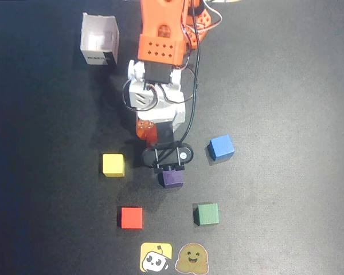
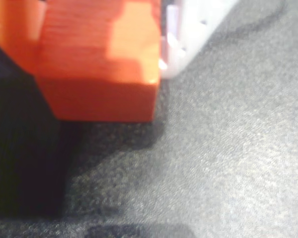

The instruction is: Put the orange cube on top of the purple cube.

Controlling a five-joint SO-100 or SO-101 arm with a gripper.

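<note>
Five small cubes show around the arm on our dark mat (image 1: 286, 86) in the overhead view, and we take them from left to right. At the upper left stands a white open-topped box (image 1: 100, 40), well apart from everything else. Below it, on the left, sits the yellow cube (image 1: 113, 164), and lower down the red cube (image 1: 131, 217). Near the bottom edge, two stickers (image 1: 173, 258) lie side by side.

In the middle, the arm (image 1: 160, 51) reaches down the picture from the top, and its gripper (image 1: 147, 133) sits just above the purple cube (image 1: 171, 178). We see only an orange sliver of something (image 1: 144, 130) under the wrist from above — most of it is hidden. A black camera mount (image 1: 167, 156) overlaps the purple cube's upper edge.

Our wrist view fills the gap: the orange cube (image 2: 99, 64) takes up the upper left, pressed against a white finger (image 2: 188, 29) on its right side, so we read the jaws as clamped on it. Dark shadow lies below the cube — whether it touches anything underneath, we cannot tell.

To the right sit the green cube (image 1: 206, 213) and, higher, the blue cube (image 1: 221, 147).
</note>
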